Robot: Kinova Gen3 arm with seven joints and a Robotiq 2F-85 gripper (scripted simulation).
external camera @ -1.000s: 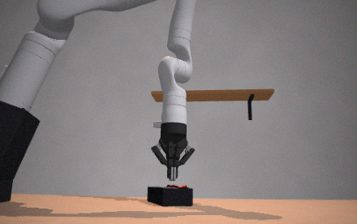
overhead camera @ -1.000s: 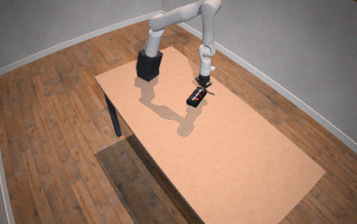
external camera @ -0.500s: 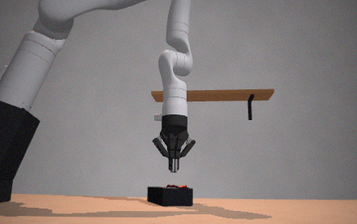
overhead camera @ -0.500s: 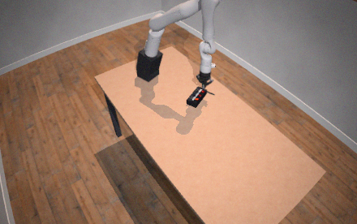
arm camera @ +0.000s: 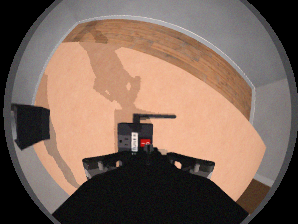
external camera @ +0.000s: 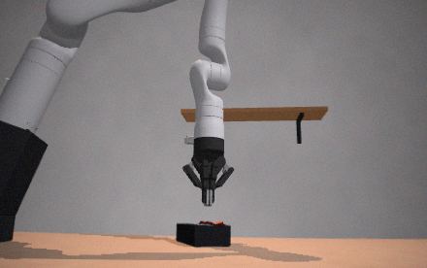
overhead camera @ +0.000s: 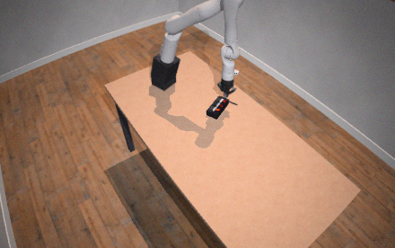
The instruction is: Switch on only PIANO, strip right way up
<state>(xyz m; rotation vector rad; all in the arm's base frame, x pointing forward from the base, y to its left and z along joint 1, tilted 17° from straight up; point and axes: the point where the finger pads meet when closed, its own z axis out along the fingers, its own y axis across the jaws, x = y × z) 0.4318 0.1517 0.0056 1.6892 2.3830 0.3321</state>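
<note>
A black power strip [overhead camera: 217, 107] [external camera: 203, 234] [arm camera: 135, 137] lies on the table [overhead camera: 278, 180], right way up, with red-lit switches on its top face. A short black cord sticks out of one end. My gripper [overhead camera: 226, 91] [external camera: 208, 202] is shut with nothing between its fingers. It points straight down and hangs a short way above the strip's far end, clear of it. In the wrist view the fingers cover the near part of the strip, and one red switch shows beside a white label. The labels are too small to read.
The arm's black base [overhead camera: 164, 72] [external camera: 16, 175] stands at the table's far left end. A wooden shelf [external camera: 272, 114] with a black bracket hangs on the wall behind.
</note>
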